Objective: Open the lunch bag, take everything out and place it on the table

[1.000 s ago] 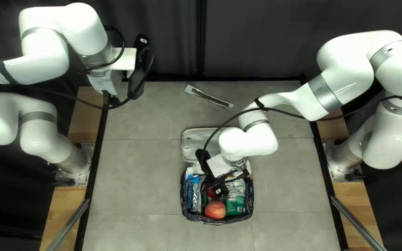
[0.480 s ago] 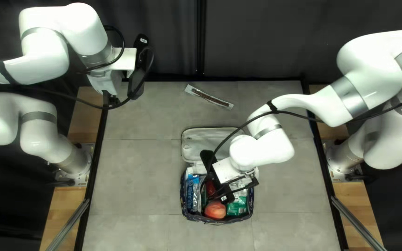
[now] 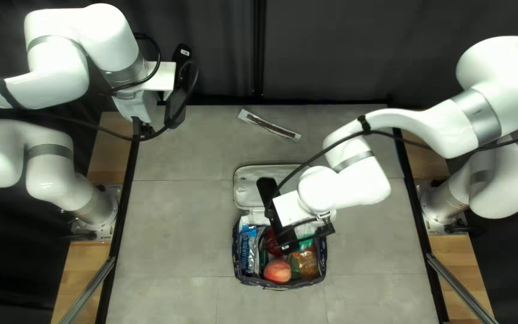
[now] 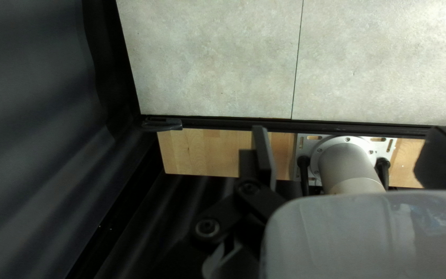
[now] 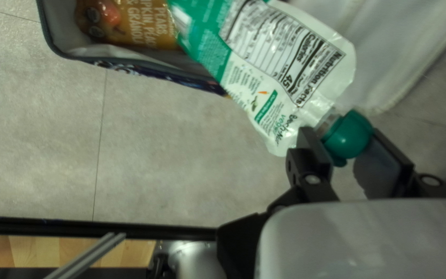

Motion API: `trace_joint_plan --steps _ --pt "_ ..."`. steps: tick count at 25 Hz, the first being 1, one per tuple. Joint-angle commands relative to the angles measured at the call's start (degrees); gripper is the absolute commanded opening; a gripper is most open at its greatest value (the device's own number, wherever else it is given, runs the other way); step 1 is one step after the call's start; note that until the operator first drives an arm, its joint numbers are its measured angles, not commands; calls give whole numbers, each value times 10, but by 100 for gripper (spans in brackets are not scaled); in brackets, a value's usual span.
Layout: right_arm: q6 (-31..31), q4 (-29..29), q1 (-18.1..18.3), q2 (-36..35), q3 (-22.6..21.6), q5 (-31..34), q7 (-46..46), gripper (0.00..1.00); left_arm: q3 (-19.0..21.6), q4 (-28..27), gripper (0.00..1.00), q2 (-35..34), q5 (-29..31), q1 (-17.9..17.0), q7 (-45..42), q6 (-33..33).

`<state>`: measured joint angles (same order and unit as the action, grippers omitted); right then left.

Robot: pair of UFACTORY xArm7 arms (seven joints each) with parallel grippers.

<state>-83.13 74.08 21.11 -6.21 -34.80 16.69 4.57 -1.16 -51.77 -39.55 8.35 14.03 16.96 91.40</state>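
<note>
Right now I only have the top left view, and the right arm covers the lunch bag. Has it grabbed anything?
Observer: Yes. In the right wrist view the right end effector is shut on the green cap of a white and green pouch.
Visitor: Is it clear of the bag?
Observer: Not quite. The pouch's far end crosses over the lunch bag at its rim.
Visitor: And the left arm?
Observer: The left wrist view shows the left end effector open, holding nothing.

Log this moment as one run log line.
right pincer: shut on green cap | pouch: hanging over open lunch bag | left pincer: open, empty | apple: in bag
</note>
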Motion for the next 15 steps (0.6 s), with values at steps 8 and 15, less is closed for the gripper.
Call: trace_joint_plan --steps 8,15 --pt "-46 -5 43 35 43 28 5 0 0 0 100 0 0 0 0 0" --pt "-24 -49 77 67 76 28 -33 0 0 0 100 0 0 0 0 0"
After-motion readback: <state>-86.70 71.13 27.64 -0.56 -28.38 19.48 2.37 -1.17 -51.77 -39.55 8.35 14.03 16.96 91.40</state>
